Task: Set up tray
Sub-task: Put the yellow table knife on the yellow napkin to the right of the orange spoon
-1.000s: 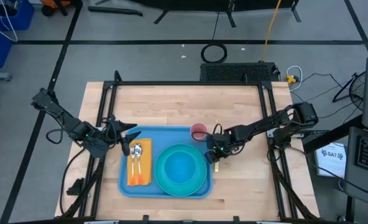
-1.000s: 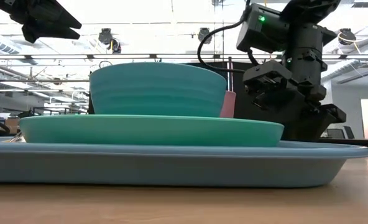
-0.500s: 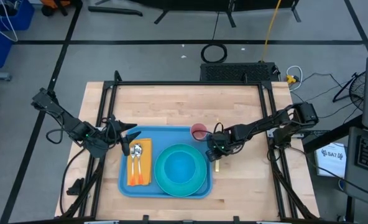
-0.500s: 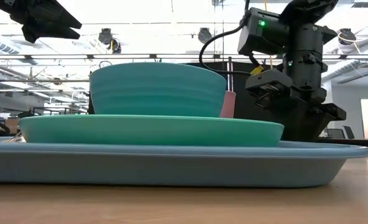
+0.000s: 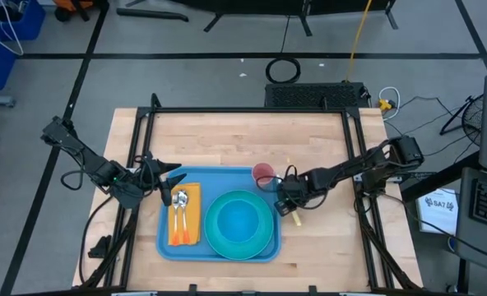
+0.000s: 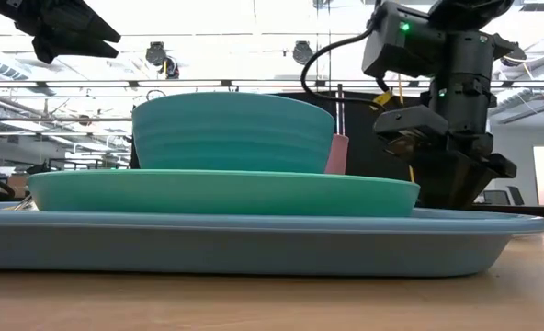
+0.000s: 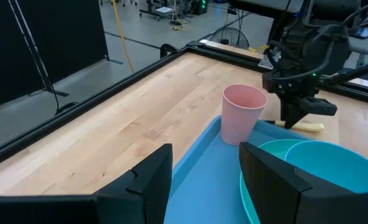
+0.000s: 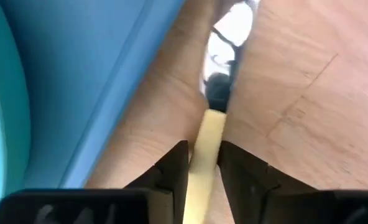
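Note:
The blue tray (image 5: 166, 240) carries an orange napkin (image 5: 193, 224) with cutlery on it, a turquoise plate (image 5: 214, 240) with a bowl (image 5: 239, 222), and a pink cup (image 7: 243, 113) in its far right corner. A yellow-handled utensil (image 8: 210, 127) lies flat on the wood just right of the tray, its shiny metal end (image 8: 230, 31) pointing away. My right gripper (image 5: 287, 205) points down over it, shut on the handle. My left gripper (image 5: 171, 178) hangs open above the tray's far left corner, holding nothing. My right gripper pinches the utensil's yellow handle (image 8: 204, 149) between its two fingers (image 8: 174, 163), back from the dark collar where the metal begins. The fingers come from above, pointing down, one on each long side of the handle. The utensil lies on the table beside the tray's right rim.
Black frame rails (image 5: 252, 110) run along the table's far, left and right sides. Bare wood (image 5: 227, 140) lies beyond the tray and to the right of my right gripper. Cables and a keyboard sit off the table at the right.
My right gripper has tipped and edged slightly toward the table's right edge, and its fingers have drawn together onto the yellow handle. The handle has shifted a little to the right on the wood.

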